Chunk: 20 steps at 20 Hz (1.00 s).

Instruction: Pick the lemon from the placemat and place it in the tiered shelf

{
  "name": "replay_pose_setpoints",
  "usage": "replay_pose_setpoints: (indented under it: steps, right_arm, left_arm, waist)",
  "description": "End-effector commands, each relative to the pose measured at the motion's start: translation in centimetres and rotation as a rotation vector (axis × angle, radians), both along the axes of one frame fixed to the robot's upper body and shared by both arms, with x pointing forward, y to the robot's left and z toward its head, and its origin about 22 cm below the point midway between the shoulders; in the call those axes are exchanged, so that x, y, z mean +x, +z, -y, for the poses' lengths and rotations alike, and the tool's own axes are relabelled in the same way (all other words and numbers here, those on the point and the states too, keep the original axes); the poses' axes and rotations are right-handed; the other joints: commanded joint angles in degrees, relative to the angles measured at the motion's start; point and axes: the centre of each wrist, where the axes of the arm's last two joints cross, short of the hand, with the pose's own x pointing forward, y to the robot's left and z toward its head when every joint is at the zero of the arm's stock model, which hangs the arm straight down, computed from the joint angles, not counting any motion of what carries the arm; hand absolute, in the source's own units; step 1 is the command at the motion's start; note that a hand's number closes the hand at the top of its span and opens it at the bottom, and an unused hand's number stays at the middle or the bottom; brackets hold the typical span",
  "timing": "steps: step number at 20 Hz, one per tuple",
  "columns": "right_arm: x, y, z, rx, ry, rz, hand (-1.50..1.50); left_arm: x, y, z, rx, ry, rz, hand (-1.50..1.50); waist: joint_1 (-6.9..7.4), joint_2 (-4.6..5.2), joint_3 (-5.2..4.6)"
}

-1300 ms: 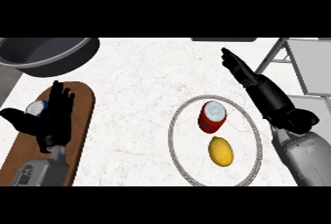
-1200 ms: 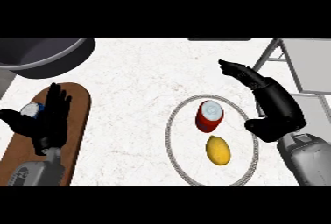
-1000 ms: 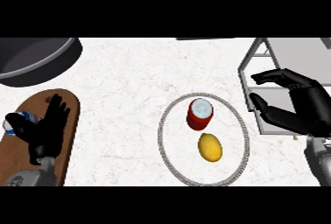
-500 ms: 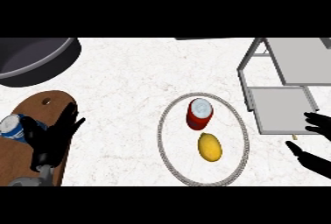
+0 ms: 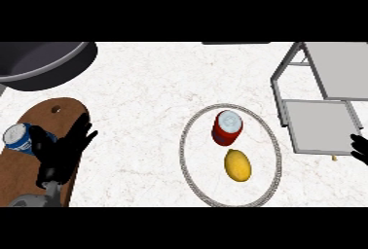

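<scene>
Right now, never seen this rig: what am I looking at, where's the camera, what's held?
One view, from the robot's head, looking steeply down at a white marble counter. The black shape at lower left is its left hand, open and resting over a brown board beside a blue can. Only a sliver of the right hand shows at the right edge. The lemon and a red can lie on the round placemat. The grey tiered shelf stands at the right, a dark bowl top left. Nothing is held.

Bright, even light — the white marbled counter (image 5: 144, 97) shows no glare, only faint shadows at nine o'clock.
</scene>
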Motion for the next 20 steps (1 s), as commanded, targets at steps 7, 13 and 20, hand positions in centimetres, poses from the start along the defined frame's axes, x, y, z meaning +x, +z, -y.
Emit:
replay_pose_setpoints:
  steps: [7, 13, 20]
  right_arm:
    - [0.4, 5.3, -6.9, -0.155, -0.066, -0.171, -1.50]
    - [3.2, 6.0, -11.2, -0.265, -0.155, -0.235, -1.50]
    - [5.6, 3.6, -15.8, -0.342, -0.124, -0.395, -1.50]
  left_arm:
    - [-0.1, -2.1, 0.6, 0.006, -0.002, -0.072, 0.00]
    - [0.9, -1.1, 0.8, 0.025, -0.026, -0.065, 0.00]
    - [0.5, -1.3, 1.8, 0.008, -0.027, -0.062, 0.00]
  waist:
    - [1.86, 0.68, -0.31]
    - [2.69, 0.76, -0.34]
    - [2.03, 0.56, -0.27]
